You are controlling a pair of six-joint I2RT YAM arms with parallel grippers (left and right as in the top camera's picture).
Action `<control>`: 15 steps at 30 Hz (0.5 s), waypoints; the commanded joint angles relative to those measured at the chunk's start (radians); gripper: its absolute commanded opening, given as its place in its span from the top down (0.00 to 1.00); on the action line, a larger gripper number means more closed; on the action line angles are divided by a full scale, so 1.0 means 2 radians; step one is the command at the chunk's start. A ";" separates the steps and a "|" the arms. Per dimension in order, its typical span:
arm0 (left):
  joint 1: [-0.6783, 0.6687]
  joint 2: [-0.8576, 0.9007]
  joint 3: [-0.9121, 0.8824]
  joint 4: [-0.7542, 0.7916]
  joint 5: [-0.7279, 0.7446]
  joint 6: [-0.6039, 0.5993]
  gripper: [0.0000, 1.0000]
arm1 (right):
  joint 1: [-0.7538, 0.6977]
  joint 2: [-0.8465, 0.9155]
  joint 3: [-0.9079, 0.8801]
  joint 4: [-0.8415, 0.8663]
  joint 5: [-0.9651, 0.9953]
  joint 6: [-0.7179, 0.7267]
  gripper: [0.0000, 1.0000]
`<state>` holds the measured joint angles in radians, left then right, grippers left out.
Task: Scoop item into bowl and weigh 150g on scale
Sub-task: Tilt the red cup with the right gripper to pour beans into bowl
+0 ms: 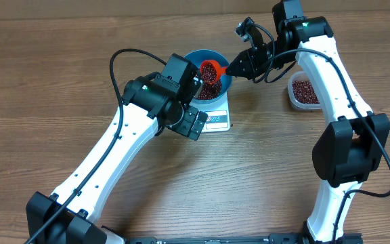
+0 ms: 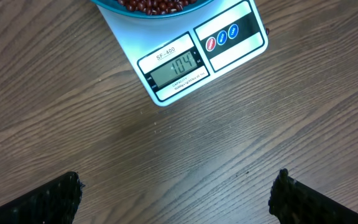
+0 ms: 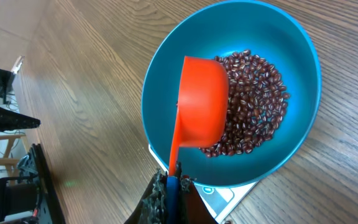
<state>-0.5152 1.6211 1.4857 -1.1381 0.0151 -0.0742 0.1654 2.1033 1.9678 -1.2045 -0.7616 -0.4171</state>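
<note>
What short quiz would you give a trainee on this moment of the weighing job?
1. True or false: the blue bowl sits on the scale.
2. The right tool is shut on: A) a metal spoon B) the orange scoop C) nothing.
3. What number does the scale's display show?
Key: 1 true. 2 B. 3 104, short of the target.

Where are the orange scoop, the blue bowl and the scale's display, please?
orange scoop (image 3: 202, 102): right wrist view, back of its cup.
blue bowl (image 3: 260, 28): right wrist view, bare inner wall.
scale display (image 2: 178, 65): left wrist view, middle of the screen.
</note>
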 commanded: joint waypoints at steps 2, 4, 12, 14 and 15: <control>-0.001 -0.006 0.005 -0.001 -0.002 0.008 0.00 | 0.002 -0.016 0.015 0.002 0.000 0.007 0.96; -0.001 -0.006 0.005 -0.001 -0.002 0.008 0.01 | 0.004 -0.016 0.015 -0.004 0.000 0.004 0.96; -0.001 -0.006 0.005 -0.001 -0.002 0.008 0.00 | 0.008 -0.017 0.015 0.024 0.013 0.038 0.97; -0.001 -0.006 0.005 -0.001 -0.002 0.008 0.00 | 0.011 -0.017 0.015 0.018 0.002 0.012 0.97; -0.001 -0.006 0.005 -0.001 -0.002 0.008 0.00 | 0.014 -0.017 0.015 0.010 0.001 -0.014 0.96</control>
<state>-0.5152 1.6211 1.4857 -1.1381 0.0151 -0.0742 0.1802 2.1033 1.9686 -1.1713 -0.7425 -0.4007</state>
